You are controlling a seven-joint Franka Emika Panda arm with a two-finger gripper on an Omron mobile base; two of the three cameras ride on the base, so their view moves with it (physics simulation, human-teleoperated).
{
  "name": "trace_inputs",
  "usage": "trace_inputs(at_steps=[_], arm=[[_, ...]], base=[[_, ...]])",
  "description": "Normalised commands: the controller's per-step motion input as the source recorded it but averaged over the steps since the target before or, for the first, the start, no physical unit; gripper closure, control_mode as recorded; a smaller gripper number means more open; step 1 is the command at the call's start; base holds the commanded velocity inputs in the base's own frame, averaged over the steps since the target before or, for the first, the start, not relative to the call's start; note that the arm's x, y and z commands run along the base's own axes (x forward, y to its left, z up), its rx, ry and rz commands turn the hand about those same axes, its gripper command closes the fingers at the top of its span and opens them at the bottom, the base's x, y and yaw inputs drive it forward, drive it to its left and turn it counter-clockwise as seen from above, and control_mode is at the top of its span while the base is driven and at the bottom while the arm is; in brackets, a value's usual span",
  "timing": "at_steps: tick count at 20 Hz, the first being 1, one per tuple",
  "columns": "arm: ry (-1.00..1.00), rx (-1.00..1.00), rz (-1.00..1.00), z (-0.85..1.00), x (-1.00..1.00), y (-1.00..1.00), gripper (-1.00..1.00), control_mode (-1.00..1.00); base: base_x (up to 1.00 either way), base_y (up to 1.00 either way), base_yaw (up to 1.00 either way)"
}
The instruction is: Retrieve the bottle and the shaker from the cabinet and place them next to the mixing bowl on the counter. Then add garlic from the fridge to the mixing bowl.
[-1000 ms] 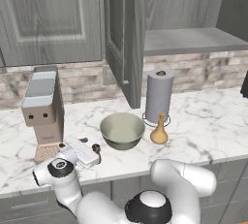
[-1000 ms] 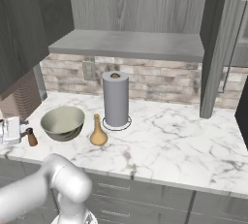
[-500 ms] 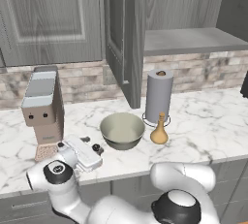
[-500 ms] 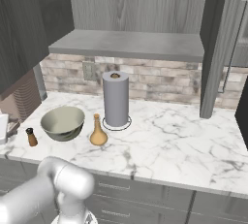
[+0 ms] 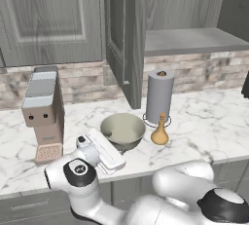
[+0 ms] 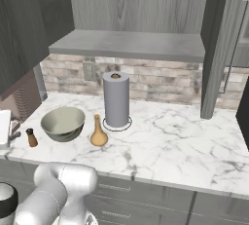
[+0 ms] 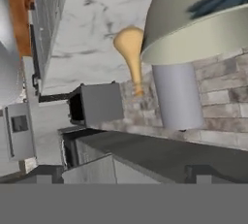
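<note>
- Right now the mixing bowl [image 5: 122,129] serves as the landmark — one only, round, pale olive, smooth and matte, standing on the white grey-veined marble counter [image 5: 209,121].
- One bottle [image 5: 160,132] stands upright just to the right of the bowl, apart from it: tan, pear-shaped, with a bulbous base and a thin neck.
- One shaker [image 6: 31,137] stands upright just to the left of the bowl in the right base view — small, brown-bodied with a dark cap.
- One paper towel roll [image 5: 159,96], a plain grey cylinder on a thin wire ring stand, is behind the bowl to its right, just behind the bottle.
- One coffee machine [image 5: 44,113], boxy, grey and tan, sits well to the left of the bowl.
- One cabinet door [image 5: 122,34] hangs open above and behind the bowl, grey wood grain with a long bar handle.
- One gripper [image 5: 103,149] hovers low at the front left of the bowl, near the counter edge; its fingers are spread wide with nothing between them.
- From the hand view the bowl [image 7: 203,19], bottle [image 7: 131,53] and towel roll [image 7: 178,97] appear rolled over, against the brick backsplash [image 7: 223,80].
</note>
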Motion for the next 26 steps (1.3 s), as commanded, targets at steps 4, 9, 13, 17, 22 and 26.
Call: trace_inputs(at_steps=[4,9,13,17,22,26], arm=[[-0.2,0.15,0.0,0.28,-0.56,-0.85,-1.0,-1.0],[-0.11,0.15,0.0,0.24,-0.52,-0.72,-1.0,-1.0],[0.0,0.18,0.06,0.27,-0.13,-0.58,-1.0,-1.0],[0.03,0.17,0.1,0.37,-0.05,-0.46,-1.0,-1.0],[0.18,0.1,0.11,0.37,-0.11,-0.34,-1.0,-1.0],[0.37,0.03,0.11,0.2,-0.18,-0.26,-1.0,-1.0]], base=[[0.0,0.0,0.0],[0.0,0.0,0.0],[0.0,0.0,0.0],[0.0,0.0,0.0],[0.0,0.0,0.0],[0.0,0.0,0.0]])
